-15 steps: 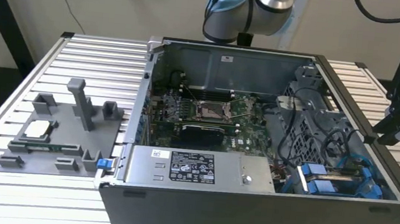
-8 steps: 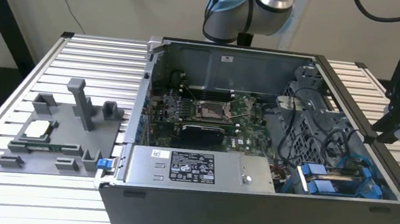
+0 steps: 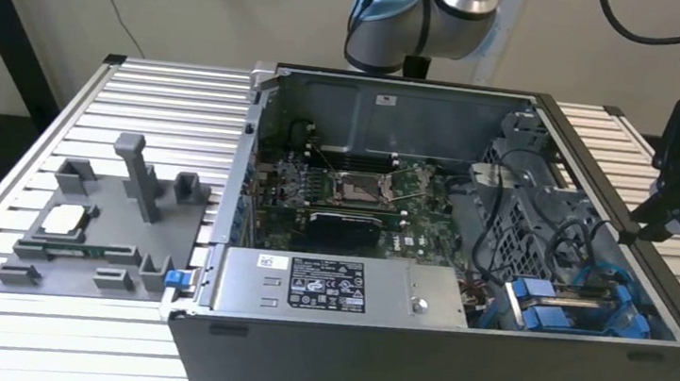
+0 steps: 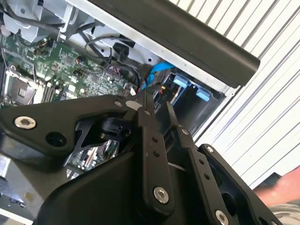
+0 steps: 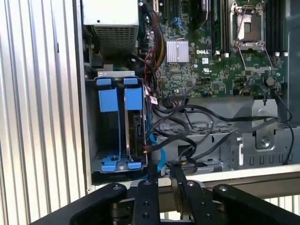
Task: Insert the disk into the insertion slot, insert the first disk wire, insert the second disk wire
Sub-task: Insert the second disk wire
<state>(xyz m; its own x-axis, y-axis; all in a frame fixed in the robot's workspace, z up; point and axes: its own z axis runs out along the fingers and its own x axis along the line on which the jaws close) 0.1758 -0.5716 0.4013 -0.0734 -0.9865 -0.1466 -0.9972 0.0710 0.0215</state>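
Counts step one as done, with the disk (image 5: 137,127) standing on edge inside the insertion slot (image 5: 92,140), blue tabs (image 5: 108,99) at its mouth. Cannot tell the blue wire (image 5: 158,157) beside it as plugged or loose; likely both wires left to do. Hovers with the claw (image 5: 162,171) just outside the case rim (image 5: 225,174), slightly parted, gripping nothing. Plenty of open room over the table (image 3: 136,84) slats there; tighter inside, between slot wall and tangled black cables (image 5: 197,140).
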